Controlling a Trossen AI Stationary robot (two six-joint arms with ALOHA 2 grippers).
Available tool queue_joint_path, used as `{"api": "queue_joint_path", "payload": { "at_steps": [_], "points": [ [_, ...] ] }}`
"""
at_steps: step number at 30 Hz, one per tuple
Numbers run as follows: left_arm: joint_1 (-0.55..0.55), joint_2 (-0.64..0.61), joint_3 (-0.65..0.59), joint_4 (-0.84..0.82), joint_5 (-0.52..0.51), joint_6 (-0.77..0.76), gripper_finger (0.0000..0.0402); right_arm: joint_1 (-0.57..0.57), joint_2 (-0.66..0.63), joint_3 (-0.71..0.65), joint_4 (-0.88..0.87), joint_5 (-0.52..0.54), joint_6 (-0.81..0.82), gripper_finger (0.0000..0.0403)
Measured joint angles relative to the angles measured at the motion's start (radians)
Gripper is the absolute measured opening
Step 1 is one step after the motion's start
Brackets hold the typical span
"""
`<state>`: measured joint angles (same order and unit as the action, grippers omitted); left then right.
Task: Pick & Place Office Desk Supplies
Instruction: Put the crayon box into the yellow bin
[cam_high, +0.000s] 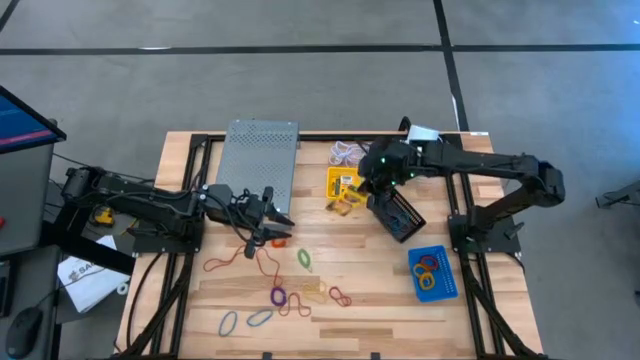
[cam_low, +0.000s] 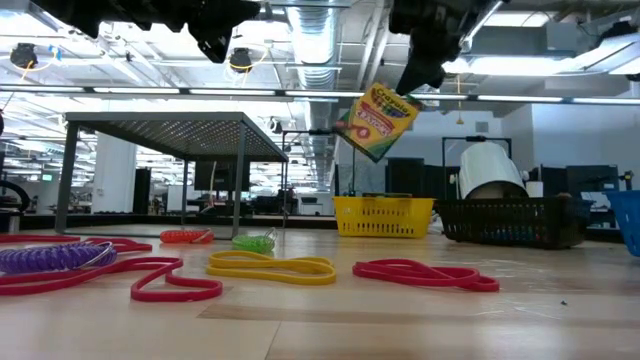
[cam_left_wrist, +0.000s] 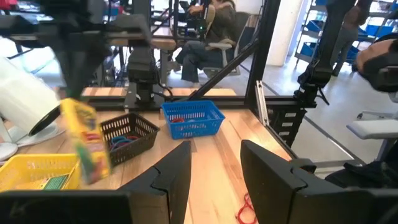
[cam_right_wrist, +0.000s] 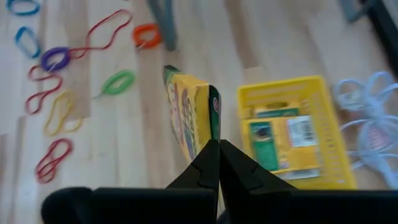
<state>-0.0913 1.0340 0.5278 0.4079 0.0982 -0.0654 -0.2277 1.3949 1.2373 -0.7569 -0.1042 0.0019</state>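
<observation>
- Holding a Crayola crayon box (cam_low: 376, 121) pinched by its upper edge, the right gripper (cam_high: 372, 190) hangs above the table beside the yellow tray (cam_high: 343, 183); the box is clear of the wood.
- The yellow tray (cam_right_wrist: 297, 130) already contains another crayon box lying flat, its green back with a white barcode label facing up.
- The black mesh tray (cam_high: 398, 215) holds a few rubber bands, blue and red among them in the left wrist view.
- The blue tray (cam_high: 433, 272) near the right edge holds several bands, red and yellow visible.
- The brand name "Crayola" reads across the held box's yellow and green face in the low view.
- The held box hangs tilted, its long axis sloping down and away from the fingers.
- The left gripper (cam_high: 274, 226) hangs well above the table's left half, jaws open with nothing between them.
- Loose rubber bands (cam_high: 282, 297) lie scattered over the front of the table.
</observation>
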Motion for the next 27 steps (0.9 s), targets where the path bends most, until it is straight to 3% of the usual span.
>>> {"api": "queue_joint_path", "payload": {
  "at_steps": [13, 27],
  "points": [
    [0.010, 0.000, 0.000, 0.050, 0.000, -0.021, 0.0135, -0.176, 0.000, 0.000, 0.049, -0.052, -0.077, 0.0000],
    [0.040, 0.000, 0.000, 0.044, 0.000, -0.019, 0.0135, -0.208, 0.108, 0.000, 0.051, -0.056, -0.104, 0.0000]
  ]
}}
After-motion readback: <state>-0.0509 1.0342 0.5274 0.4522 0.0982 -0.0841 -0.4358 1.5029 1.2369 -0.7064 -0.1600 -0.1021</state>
